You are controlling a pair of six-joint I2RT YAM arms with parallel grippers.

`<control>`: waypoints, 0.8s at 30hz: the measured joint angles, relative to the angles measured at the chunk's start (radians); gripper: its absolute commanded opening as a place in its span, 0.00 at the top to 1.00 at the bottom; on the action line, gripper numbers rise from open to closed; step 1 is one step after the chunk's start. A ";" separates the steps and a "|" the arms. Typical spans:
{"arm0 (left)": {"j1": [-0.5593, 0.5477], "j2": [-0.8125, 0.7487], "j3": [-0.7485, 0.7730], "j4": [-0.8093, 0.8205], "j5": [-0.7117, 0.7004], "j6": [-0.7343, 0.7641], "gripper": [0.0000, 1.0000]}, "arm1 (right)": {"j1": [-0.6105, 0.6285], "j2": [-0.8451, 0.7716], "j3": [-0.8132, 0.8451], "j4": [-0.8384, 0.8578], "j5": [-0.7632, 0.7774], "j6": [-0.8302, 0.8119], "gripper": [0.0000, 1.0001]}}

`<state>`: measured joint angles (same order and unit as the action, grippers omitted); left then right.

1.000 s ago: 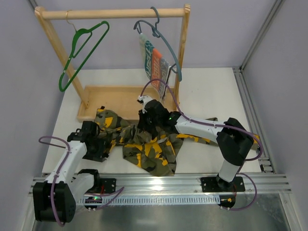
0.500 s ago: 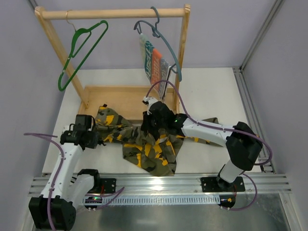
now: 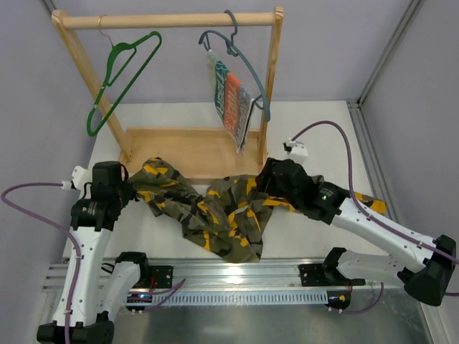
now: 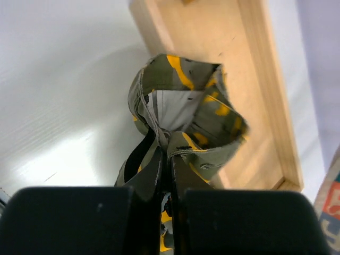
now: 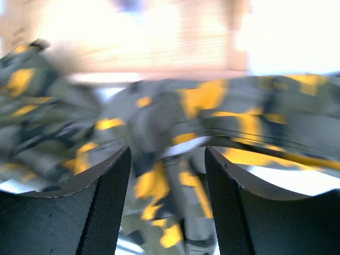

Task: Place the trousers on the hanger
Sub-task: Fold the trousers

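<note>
The camouflage trousers (image 3: 215, 211) lie crumpled across the middle of the table, one leg running right under the right arm. My left gripper (image 3: 135, 193) is shut on their left edge. In the left wrist view the fabric (image 4: 180, 114) rises as a folded loop from the closed fingertips (image 4: 170, 164), well above the table. My right gripper (image 3: 260, 182) stands open at the trousers' right part. In the right wrist view nothing sits between its fingers (image 5: 167, 154), and the blurred cloth (image 5: 175, 122) lies beyond them. The green hanger (image 3: 116, 63) hangs tilted from the left of the wooden rail.
A wooden rack (image 3: 172, 20) stands at the back, its base tray (image 3: 186, 147) just behind the trousers and under the cloth in the left wrist view (image 4: 260, 79). A grey-blue hanger (image 3: 252, 75) with a striped cloth (image 3: 231, 100) hangs at the right. A metal rail (image 3: 237, 269) runs along the near edge.
My left gripper shut on the trousers' left edge and drew it back and left. My right gripper opened, let go of the trousers and pulled away to the right.
</note>
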<state>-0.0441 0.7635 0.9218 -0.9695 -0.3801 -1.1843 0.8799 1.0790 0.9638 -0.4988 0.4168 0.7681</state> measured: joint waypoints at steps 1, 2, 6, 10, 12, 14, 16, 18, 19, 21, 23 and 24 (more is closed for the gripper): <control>-0.001 0.000 0.029 -0.009 -0.017 0.010 1.00 | -0.013 -0.018 -0.013 -0.033 0.032 0.026 0.39; -0.001 0.002 0.064 -0.021 -0.037 0.018 1.00 | -0.036 -0.032 -0.024 -0.072 0.066 0.054 0.39; -0.002 0.003 0.170 -0.050 -0.113 0.047 1.00 | -0.216 -0.035 -0.042 -0.198 0.139 0.130 0.39; -0.002 0.003 0.232 -0.066 -0.204 0.089 1.00 | -0.410 -0.037 -0.049 -0.296 0.199 0.192 0.39; -0.002 0.005 0.246 -0.071 -0.243 0.103 1.00 | -0.498 -0.049 -0.065 -0.321 0.211 0.217 0.39; -0.002 0.009 0.254 -0.076 -0.269 0.119 1.00 | -0.595 -0.070 -0.093 -0.335 0.209 0.232 0.39; -0.002 0.016 0.254 -0.076 -0.283 0.123 1.00 | -0.657 -0.082 -0.119 -0.336 0.208 0.238 0.39; -0.002 0.026 0.254 -0.076 -0.283 0.124 1.00 | -0.706 -0.084 -0.150 -0.336 0.195 0.240 0.39; -0.002 0.029 0.254 -0.075 -0.282 0.124 1.00 | -0.723 -0.081 -0.166 -0.333 0.188 0.243 0.39; -0.002 0.038 0.251 -0.074 -0.282 0.124 1.00 | -0.750 -0.066 -0.191 -0.332 0.182 0.256 0.39; -0.002 0.040 0.248 -0.074 -0.282 0.124 1.00 | -0.767 -0.041 -0.211 -0.328 0.182 0.263 0.39; -0.002 0.040 0.248 -0.074 -0.282 0.124 1.00 | -0.773 -0.028 -0.219 -0.322 0.180 0.264 0.40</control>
<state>-0.0456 0.8032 1.1698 -1.0435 -0.6624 -1.0599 0.1070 1.0512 0.7444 -0.8207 0.5968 1.0321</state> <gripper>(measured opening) 0.020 0.608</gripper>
